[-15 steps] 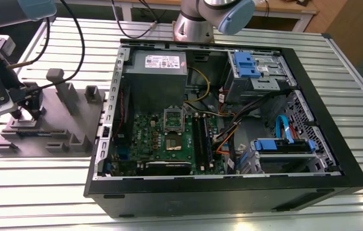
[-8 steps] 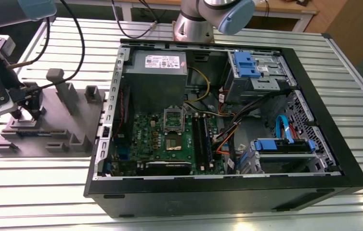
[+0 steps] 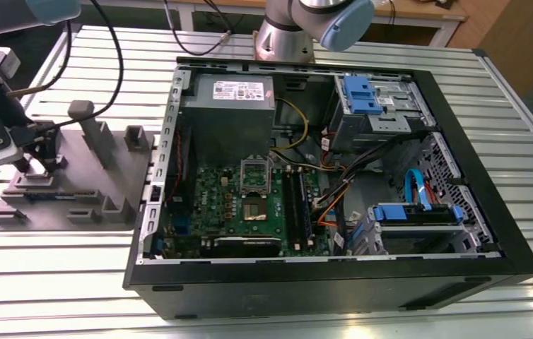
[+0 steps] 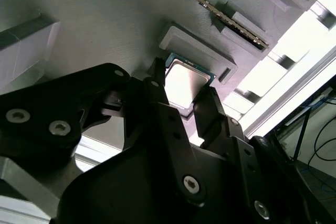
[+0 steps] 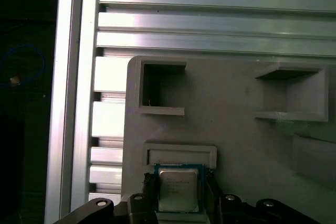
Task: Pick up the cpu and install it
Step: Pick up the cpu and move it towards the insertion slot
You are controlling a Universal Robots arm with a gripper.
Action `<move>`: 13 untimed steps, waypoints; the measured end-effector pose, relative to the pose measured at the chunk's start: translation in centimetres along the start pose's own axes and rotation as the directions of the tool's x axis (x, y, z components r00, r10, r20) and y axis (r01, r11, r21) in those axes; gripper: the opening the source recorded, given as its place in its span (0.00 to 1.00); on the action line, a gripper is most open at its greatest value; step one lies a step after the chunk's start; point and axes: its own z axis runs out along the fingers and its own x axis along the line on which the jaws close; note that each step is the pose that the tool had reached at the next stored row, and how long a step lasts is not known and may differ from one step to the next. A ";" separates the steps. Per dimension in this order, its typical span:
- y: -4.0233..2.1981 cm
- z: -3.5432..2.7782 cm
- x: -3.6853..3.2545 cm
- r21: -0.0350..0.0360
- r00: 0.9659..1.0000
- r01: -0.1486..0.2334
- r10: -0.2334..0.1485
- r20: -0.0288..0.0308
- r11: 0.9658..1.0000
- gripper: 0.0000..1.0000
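1. On the exterior view's left, my gripper (image 3: 35, 168) hangs low over a grey tray (image 3: 68, 201) that sits on a ribbed metal table (image 3: 247, 42).
2. The table's silver slats run across the exterior view, and bright bars of it show past the tray's edge in both wrist views.
3. Beside the tray, toward the exterior view's right, a black case (image 3: 342, 282) lies open on the table, with a green board (image 3: 238, 205) in its floor and a grey box (image 3: 233, 95) above the board.
4. Behind the case a robot base (image 3: 285, 35) stands on the table, and wooden furniture (image 3: 502, 28) shows at the back of the room.
5. The cpu (image 5: 178, 190) lies flat in a shallow seat of the tray, just below a raised ledge (image 5: 179, 156).
6. It is a small square with a pale silvery metal top and a thin green rim; in the second wrist view the cpu (image 4: 184, 82) glares almost white.
7. My gripper (image 5: 180, 179) straddles the cpu, close on two opposite sides, as the second wrist view also shows (image 4: 184, 95).
8. My hand is already pinching the cpu.
9. Two square pockets (image 5: 163, 87) lie farther up the tray.
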 end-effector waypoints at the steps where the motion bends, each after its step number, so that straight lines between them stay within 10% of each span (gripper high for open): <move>1: 0.00 -0.09 0.00 0.000 1.000 0.000 0.000 0.000 1.000 0.46; 13: 0.06 -1.46 0.01 0.000 1.000 0.000 0.000 0.000 1.000 0.46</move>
